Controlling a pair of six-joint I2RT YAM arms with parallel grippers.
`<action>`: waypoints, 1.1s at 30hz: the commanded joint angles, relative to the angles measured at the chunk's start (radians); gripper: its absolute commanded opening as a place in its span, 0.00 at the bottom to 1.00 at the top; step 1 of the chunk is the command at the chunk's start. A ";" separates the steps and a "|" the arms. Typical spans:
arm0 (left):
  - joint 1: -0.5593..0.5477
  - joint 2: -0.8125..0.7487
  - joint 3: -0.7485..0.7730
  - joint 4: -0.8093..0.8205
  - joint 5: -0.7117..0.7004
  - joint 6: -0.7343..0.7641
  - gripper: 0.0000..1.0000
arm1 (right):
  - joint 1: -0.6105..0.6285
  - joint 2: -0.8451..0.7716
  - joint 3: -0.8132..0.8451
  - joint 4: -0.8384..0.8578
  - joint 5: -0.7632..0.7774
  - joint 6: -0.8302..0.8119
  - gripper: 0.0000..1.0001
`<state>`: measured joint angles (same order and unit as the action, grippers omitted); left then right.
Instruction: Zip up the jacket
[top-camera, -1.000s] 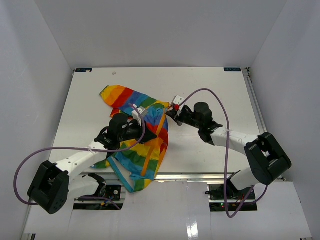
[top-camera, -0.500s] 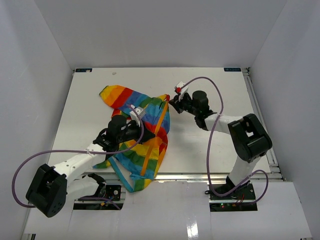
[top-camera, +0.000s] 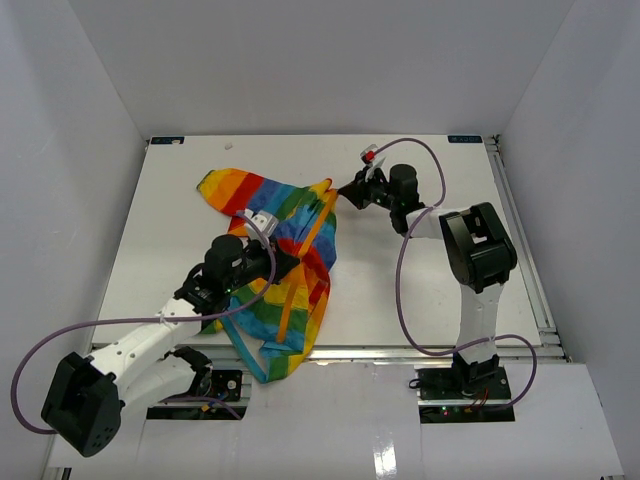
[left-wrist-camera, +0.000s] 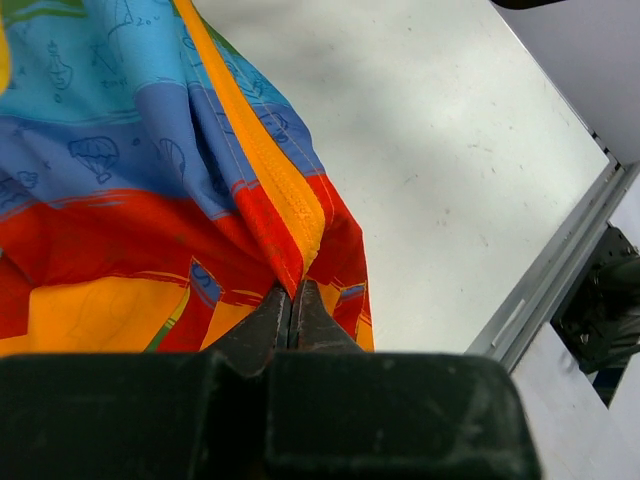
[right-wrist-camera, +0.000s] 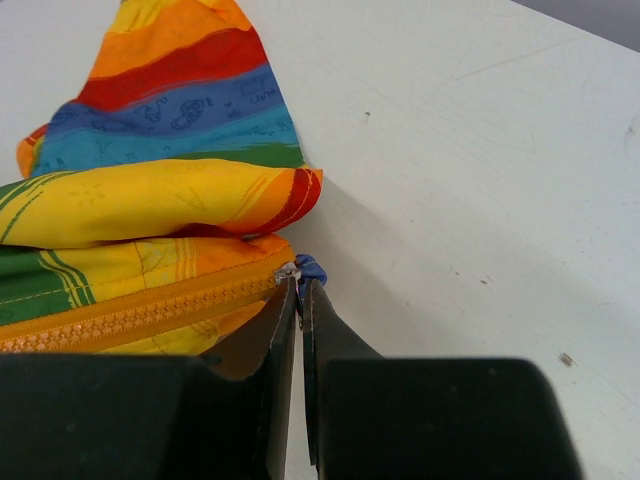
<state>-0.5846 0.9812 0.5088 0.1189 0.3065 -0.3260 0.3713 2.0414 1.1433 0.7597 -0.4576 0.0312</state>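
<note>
The rainbow-striped jacket (top-camera: 280, 250) lies stretched from the table's middle to its near edge. Its orange zipper (top-camera: 318, 225) runs closed between my two grippers. My left gripper (top-camera: 290, 262) is shut on the jacket's red fabric beside the orange zipper tape (left-wrist-camera: 265, 165), low on the front. My right gripper (top-camera: 345, 196) is shut on the blue zipper pull (right-wrist-camera: 309, 270) at the top end of the zipper (right-wrist-camera: 140, 312), near the collar corner. In the right wrist view the zipper teeth are joined up to my fingers.
White table (top-camera: 430, 270) with a metal rail (top-camera: 400, 350) along the near edge. White walls enclose the sides and back. Purple cables loop from both arms. The jacket's light-blue trim (top-camera: 245, 358) hangs over the near edge.
My right gripper has moved down and away from the near edge with the zipper pull, drawing the zipper taut. My left gripper has shifted slightly left and farther away, still holding the fabric.
</note>
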 joint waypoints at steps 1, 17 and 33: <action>-0.026 -0.108 -0.018 -0.059 0.059 -0.013 0.00 | -0.132 0.021 0.074 0.111 0.242 -0.004 0.08; 0.021 0.188 0.047 0.075 -0.194 0.093 0.00 | -0.184 -0.124 -0.105 0.132 0.355 0.171 0.08; 0.080 0.484 0.449 -0.035 -0.108 0.160 0.67 | -0.226 -0.318 -0.142 -0.149 0.225 0.220 0.72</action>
<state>-0.5128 1.5664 0.9677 0.1028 0.1347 -0.1469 0.1492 1.8098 0.9702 0.7279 -0.2110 0.2467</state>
